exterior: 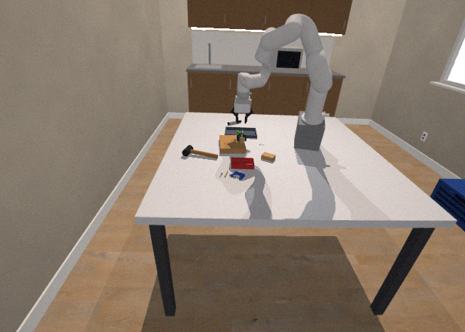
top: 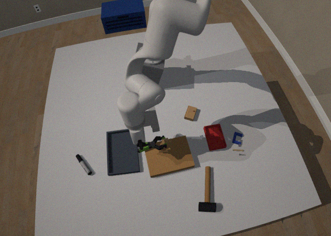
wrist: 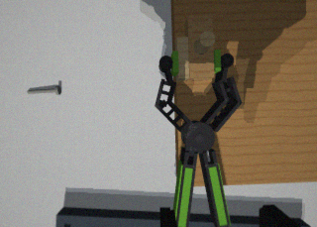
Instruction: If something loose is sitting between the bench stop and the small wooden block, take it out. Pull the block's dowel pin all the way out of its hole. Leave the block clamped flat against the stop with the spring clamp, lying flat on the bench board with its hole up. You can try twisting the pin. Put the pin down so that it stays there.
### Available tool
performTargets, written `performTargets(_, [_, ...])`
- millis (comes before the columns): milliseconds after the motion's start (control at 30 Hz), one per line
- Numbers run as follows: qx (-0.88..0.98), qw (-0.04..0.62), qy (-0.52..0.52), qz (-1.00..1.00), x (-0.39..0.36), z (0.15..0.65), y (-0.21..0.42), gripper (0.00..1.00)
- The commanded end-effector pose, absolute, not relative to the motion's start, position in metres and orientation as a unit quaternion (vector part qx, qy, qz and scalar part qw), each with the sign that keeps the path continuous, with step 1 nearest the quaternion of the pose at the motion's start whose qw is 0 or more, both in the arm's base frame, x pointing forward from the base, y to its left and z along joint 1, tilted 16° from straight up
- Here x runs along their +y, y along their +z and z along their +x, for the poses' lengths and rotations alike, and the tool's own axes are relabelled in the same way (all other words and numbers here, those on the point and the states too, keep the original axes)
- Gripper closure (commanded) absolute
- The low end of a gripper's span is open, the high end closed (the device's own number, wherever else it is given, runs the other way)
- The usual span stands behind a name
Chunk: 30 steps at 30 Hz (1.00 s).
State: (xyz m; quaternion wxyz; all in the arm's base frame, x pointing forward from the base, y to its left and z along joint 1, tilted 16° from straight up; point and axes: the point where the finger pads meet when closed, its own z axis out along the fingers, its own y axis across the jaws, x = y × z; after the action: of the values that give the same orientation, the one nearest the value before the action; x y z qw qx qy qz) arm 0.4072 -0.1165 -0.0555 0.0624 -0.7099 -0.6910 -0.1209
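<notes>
The bench board (top: 170, 156) lies mid-table. At its corner by the tray the small wooden block (wrist: 200, 55) lies flat in shadow, and the round pin (wrist: 207, 39) shows on its top. A paler strip lies against the block's left side; I cannot tell whether it is the stop. The black and green spring clamp (wrist: 198, 133) lies flat with its jaws on either side of the block and the strip. It also shows in the top view (top: 151, 144). My gripper (exterior: 241, 117) hangs above the clamp, half open and empty.
A grey tray (top: 122, 152) lies just off the board's left side. A screw (wrist: 45, 89) lies on the table near the board. A marker (top: 83, 164), a hammer (top: 207, 189), a red box (top: 214, 137), a blue bracket (top: 235, 138), a spare dowel (top: 238, 150) and a spare block (top: 190, 112) lie around.
</notes>
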Motion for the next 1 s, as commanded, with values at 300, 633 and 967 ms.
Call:
performTargets(300, [-0.672,0.063,-0.12,-0.728,-0.114,0.409,-0.053,0.5])
performTargets(633, [-0.621,0.071,-0.115,-0.772,-0.105,0.411,-0.049,0.5])
performTargets(967, [-0.533,0.083,-0.107,-0.835,-0.091,0.413,-0.043,0.5])
